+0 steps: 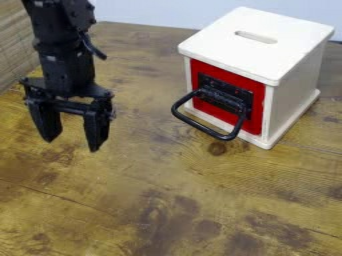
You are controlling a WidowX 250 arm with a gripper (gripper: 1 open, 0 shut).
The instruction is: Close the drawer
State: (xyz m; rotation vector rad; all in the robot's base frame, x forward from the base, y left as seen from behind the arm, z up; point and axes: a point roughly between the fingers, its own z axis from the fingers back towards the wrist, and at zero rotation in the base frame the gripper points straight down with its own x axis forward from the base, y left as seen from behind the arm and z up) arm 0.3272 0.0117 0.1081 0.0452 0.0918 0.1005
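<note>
The drawer (225,95) shows its red square front with a black inset in the cream-white cube box (266,50) at the upper right. Its big black loop handle (205,118) sticks out toward the lower left, just above the table. The red front looks about level with the box face. My gripper (71,136) hangs at the left, well apart from the handle, fingers pointing down and open with nothing between them. The black arm rises above it to the top left corner.
The worn wooden table (174,200) spreads across the view. The box has a slot (257,37) in its white top. A pale wall edge runs along the far back.
</note>
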